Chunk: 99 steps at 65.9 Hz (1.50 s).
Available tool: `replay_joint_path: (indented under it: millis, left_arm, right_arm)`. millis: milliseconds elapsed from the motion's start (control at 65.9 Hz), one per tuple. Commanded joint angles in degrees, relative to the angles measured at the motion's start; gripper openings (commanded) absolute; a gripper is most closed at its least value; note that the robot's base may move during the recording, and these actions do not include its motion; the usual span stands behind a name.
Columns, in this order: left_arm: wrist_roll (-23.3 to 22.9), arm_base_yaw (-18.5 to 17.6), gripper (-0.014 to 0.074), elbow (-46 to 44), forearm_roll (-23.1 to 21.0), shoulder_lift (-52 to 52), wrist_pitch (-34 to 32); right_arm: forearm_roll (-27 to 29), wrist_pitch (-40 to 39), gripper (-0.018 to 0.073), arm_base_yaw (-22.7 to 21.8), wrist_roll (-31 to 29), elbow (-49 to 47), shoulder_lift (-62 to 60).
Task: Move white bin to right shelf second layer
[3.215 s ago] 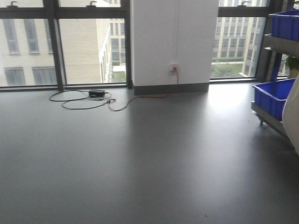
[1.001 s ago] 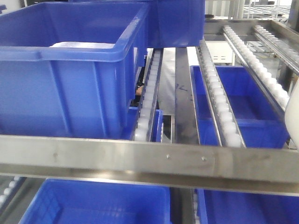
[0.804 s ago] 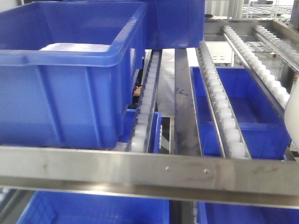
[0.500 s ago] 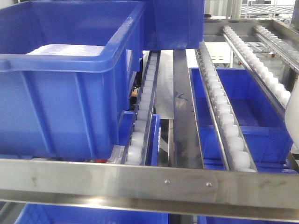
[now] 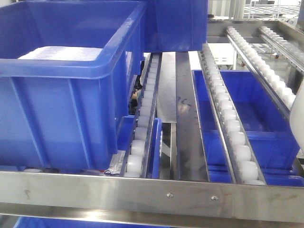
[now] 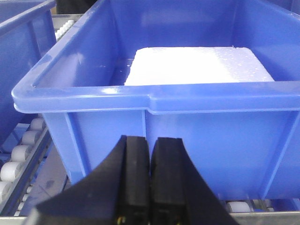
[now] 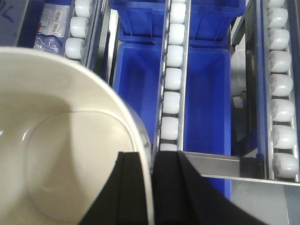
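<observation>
cream white bin, upright, rim pinched

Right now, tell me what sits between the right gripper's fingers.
In the right wrist view, the white bin's rim wall runs between the right gripper's fingers, one finger inside the bin, one outside.

I see left lane blocked by blue crate on roller rails; second crate blocks lane rear; right lanes open above rollers; steel front lip crosses foreground; lower blue crate sits beneath rails.
</observation>
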Motion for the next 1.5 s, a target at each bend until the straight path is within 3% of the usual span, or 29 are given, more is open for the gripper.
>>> replay_joint_path:
  millis: [0,243,531,804,1092,1350,1486]
  left_arm:
    - [-0.2,-0.2,0.0085,2.1,0.0,-0.9,-5.0]
    - [-0.2,-0.2,0.0085,2.1,0.0,-0.9,-5.0]
    - [-0.2,-0.2,0.0085,2.1,0.0,-0.9,-5.0]
    - [-0.2,-0.2,0.0085,2.1,0.0,-0.9,-5.0]
    - [-0.2,-0.2,0.0085,2.1,0.0,-0.9,-5.0]
    - [-0.2,-0.2,0.0085,2.1,0.0,-0.9,-5.0]
    - [-0.2,-0.2,0.0085,2.1,0.0,-0.9,-5.0]
  right_arm:
    - [0.0,-6.3,0.0048,-0.2,-0.3,-1.6,0.1]
    - [-1.0,-15.7,0.0049,-0.2,-0.3,-1.6,1.5]
    - [-1.0,-27.2,0.0049,-0.2,-0.2,-1.6,17.8]
    - [0.4,-30.6,0.0049,-0.2,0.1,-1.6,30.0]
    - [0.4,-32.9,0.0053,-0.2,0.2,-1.6,32.7]
    - [0.4,-33.6,0.0257,-0.2,0.2,-1.6,32.7]
    - [0.8,-33.6,0.0292,-0.2,0.2,-1.7,32.6]
